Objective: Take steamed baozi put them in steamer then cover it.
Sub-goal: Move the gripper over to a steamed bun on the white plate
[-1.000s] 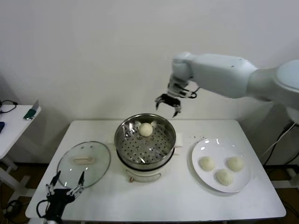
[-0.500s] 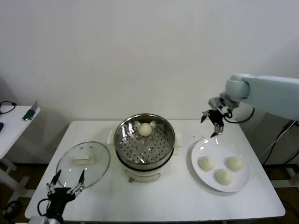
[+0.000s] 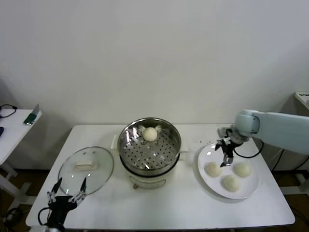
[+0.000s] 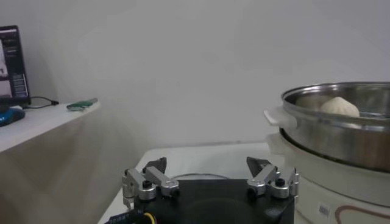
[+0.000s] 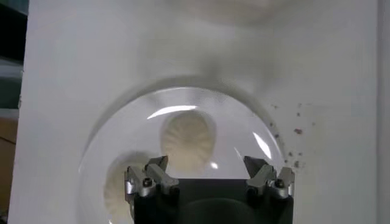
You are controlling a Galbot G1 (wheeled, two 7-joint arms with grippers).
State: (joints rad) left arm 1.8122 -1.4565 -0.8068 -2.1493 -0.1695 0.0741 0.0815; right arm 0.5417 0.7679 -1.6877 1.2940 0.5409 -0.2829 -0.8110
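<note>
From the head view, a white table (image 3: 159, 203) carries the steamer (image 3: 150, 151) near the middle of its far edge. One baozi (image 3: 150, 134) lies inside the basket against its far wall. The cover (image 3: 86, 169) lies flat on the table toward the left edge, handle up, just beside the steamer and not on it. A white plate (image 3: 208, 153) sits toward the right edge and holds three more baozi (image 3: 213, 169), grouped on its near half. The right gripper (image 3: 226, 153) hangs over the far-left part of the plate, just above the leftmost bun, fingers spread and pointing down, holding nothing. The left gripper (image 3: 67, 193) waits at the near-left corner, by the near rim of the cover, its fingers apart and empty.

In the left wrist view, the left gripper (image 4: 210, 176) shows two parted fingers with nothing between them. Beyond it the steamer (image 4: 341, 131) stands on its cream base, the bun (image 4: 340, 107) peeking over the steel rim.

In the right wrist view, the right gripper (image 5: 207, 173) looks straight down at the plate (image 5: 231, 106). Its fingers are wide apart, and a pleated baozi (image 5: 188, 140) lies on the plate between them, untouched. A second bun (image 5: 116, 185) shows partly beside one finger. Small dark specks (image 5: 297, 130) dot the table just off the plate's rim.
</note>
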